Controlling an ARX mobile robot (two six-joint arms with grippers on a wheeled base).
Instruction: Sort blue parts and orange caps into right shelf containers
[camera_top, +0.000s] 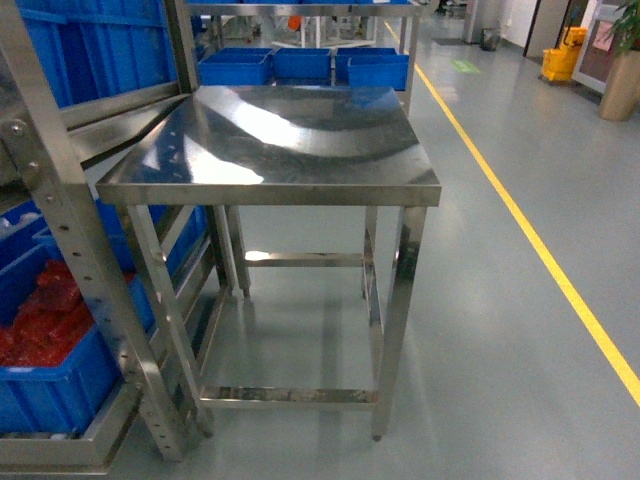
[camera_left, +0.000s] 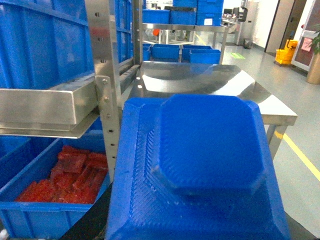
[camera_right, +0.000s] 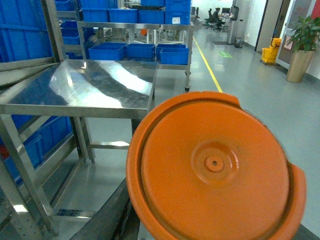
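A blue part (camera_left: 205, 165), a ribbed stepped plastic piece, fills the lower half of the left wrist view, and my left gripper (camera_left: 195, 225) is shut on it with its jaws hidden behind it. A round orange cap (camera_right: 215, 167) fills the lower right of the right wrist view, held by my right gripper (camera_right: 210, 227); one dark finger (camera_right: 107, 212) shows at its left edge. Neither gripper appears in the head view. Blue containers (camera_top: 60, 385) sit on the steel rack at the left, the lowest one holding red pieces (camera_left: 70, 172).
A bare steel table (camera_top: 280, 140) stands straight ahead, close beside the rack upright (camera_top: 60, 220). More blue bins (camera_top: 300, 65) sit on a far steel cart. A yellow floor line (camera_top: 530, 230) runs along open grey floor to the right.
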